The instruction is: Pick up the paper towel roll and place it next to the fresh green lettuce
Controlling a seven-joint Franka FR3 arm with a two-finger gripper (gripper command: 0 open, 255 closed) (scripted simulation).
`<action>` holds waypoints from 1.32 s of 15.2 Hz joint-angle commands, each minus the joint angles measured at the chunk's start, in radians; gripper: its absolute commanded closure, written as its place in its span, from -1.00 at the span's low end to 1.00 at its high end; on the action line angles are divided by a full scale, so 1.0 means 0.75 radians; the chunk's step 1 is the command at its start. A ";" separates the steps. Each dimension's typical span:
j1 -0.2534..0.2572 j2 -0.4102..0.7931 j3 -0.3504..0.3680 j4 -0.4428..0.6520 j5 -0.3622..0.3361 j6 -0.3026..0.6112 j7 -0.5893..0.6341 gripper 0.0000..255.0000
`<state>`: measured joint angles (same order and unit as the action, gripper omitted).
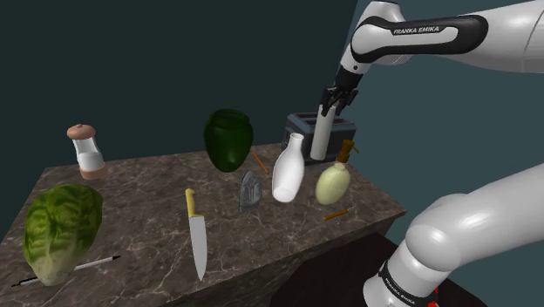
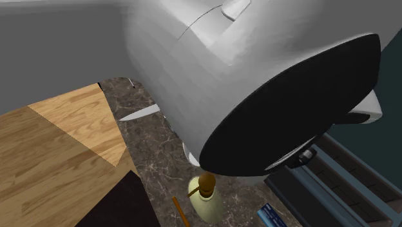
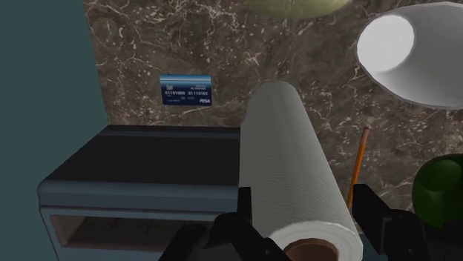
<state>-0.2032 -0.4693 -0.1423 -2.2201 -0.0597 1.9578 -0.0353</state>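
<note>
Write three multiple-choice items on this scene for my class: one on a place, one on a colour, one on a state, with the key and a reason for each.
1. In the shoulder view, where on the counter is the lettuce?
A. left end
B. right end
C. middle

2. What colour is the card lying by the toaster?
A. red
B. blue
C. yellow

3. The hand is:
A. open
B. shut on nothing
C. shut on the paper towel roll

Key:
1 A, it sits at the shoulder view's left end.
2 B, the wrist view shows it blue.
3 C, the hand clasps the roll on both sides.
</note>
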 commanded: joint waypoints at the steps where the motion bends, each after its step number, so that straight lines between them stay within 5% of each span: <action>1: 0.001 0.002 0.001 0.036 0.001 -0.034 0.000 1.00; 20: 0.010 0.075 0.009 0.444 0.016 -0.370 -0.007 1.00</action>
<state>-0.1968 -0.4195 -0.1371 -1.9078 -0.0490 1.6953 -0.0422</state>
